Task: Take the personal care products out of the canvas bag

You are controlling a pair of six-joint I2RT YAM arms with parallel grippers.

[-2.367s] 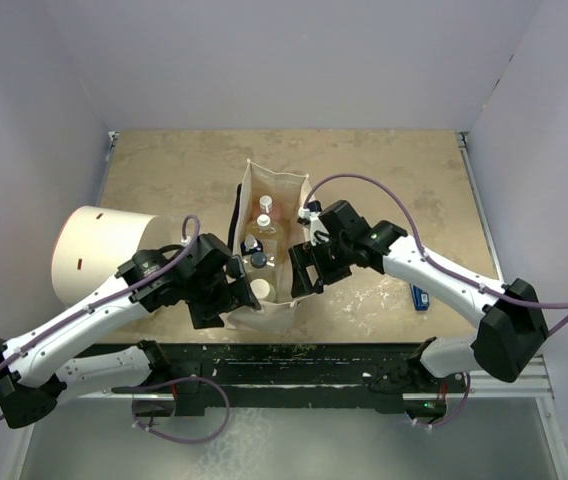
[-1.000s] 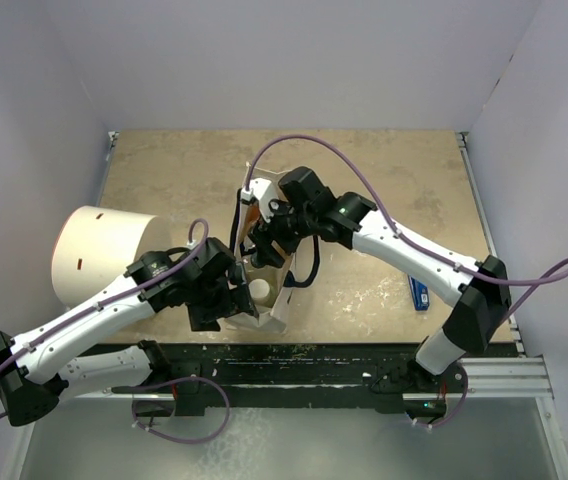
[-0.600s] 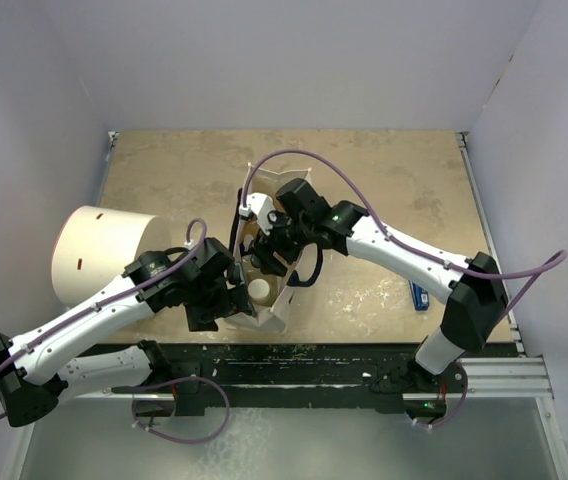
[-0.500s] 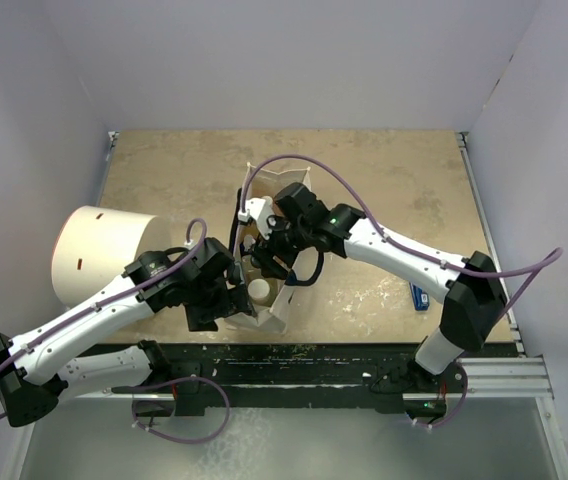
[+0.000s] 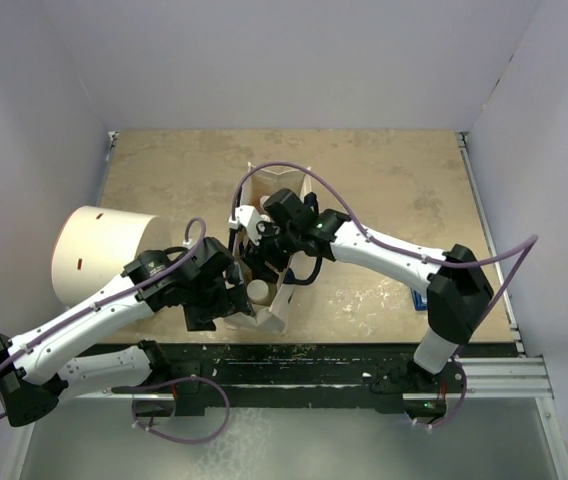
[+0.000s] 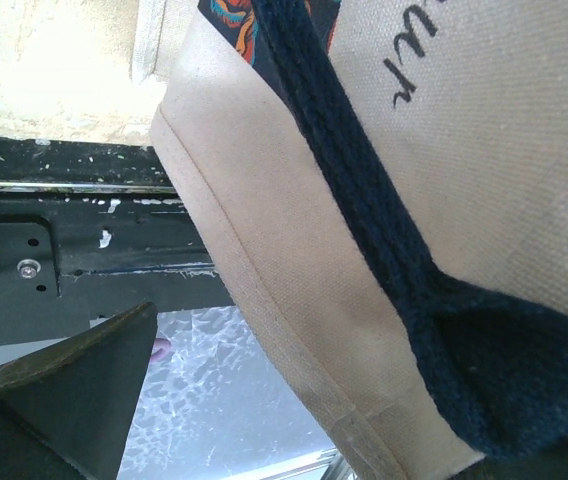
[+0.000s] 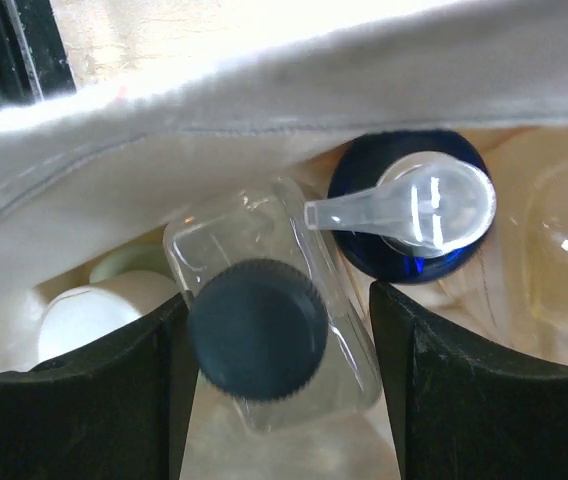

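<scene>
Five bottles are seen inside the canvas bag (image 5: pixel 276 312), which is set on the tabletop (image 5: pixel 384 180) near its front edge: a clear black-capped bottle (image 7: pixel 256 340), a dark-blue pump bottle (image 7: pixel 409 210) just beside it, a wide white cap (image 7: pixel 89 320), a clear yellowish bottle (image 7: pixel 564 240) and another white-capped bottle. The right gripper (image 5: pixel 264 258) is lowered into the bag with its jaws partly spread on either side of the black-capped bottle and close against it, though a firm hold cannot be told. The left gripper (image 5: pixel 232 300) is placed at the bag's near corner with its jaws spread wide, one finger (image 6: pixel 74 390) being seen apart from the cloth.
</scene>
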